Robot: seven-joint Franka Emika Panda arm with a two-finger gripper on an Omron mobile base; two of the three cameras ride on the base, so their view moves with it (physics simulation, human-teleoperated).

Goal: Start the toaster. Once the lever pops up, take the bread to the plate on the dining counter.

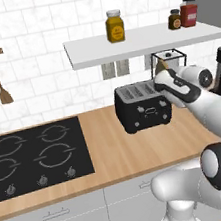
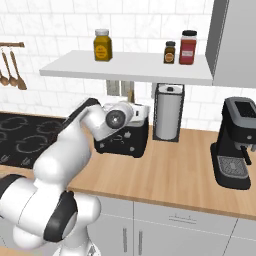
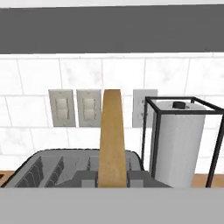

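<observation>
One light, stiff, crumbly bread slice [image 3: 111, 135] stands edge-on between the gripper's [image 3: 111, 181] tips, apparently pinched low; toaster [image 3: 65, 168] just below; hold gently by the flat faces.

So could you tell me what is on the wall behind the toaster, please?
Behind the toaster the tiled wall carries two switch plates and part of a third plate. The bread held upright in the gripper covers the wall between them.
</observation>
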